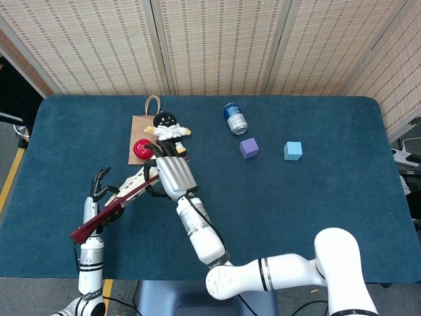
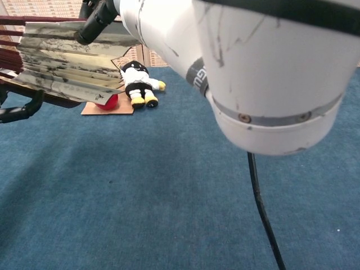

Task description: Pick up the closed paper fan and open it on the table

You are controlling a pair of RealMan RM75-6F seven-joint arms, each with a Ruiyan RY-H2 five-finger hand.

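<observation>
Dark red ribs frame a paper fan (image 1: 122, 197) held above the blue table (image 1: 316, 197), its cream pleats partly spread and marked with ink painting in the chest view (image 2: 70, 64). From overhead the fan runs as a slanted line, its handle end low and to the left, its other end under the right robot hand (image 1: 172, 176), whose fingers are wrapped around the upper part of the fan. The left robot hand (image 1: 100, 197) meets the fan near its lower end, fingers raised and spread alongside the red guard stick; whether they actually pinch the stick cannot be told from either view. In the chest view a dark fingertip of that hand (image 2: 22, 111) curls just under the lowest pleat.

Behind the fan, a brown paper bag (image 1: 141, 125) lies flat with its handle toward the far edge. A red apple (image 1: 141, 149) sits on it, and a small doll (image 1: 169, 126) in black and white with yellow feet lies across its right side. Further right, well apart from the hands, a blue can (image 1: 234, 118) lies on its side, with a purple cube (image 1: 248, 147) near it and a light blue cube (image 1: 293, 151) beyond.
</observation>
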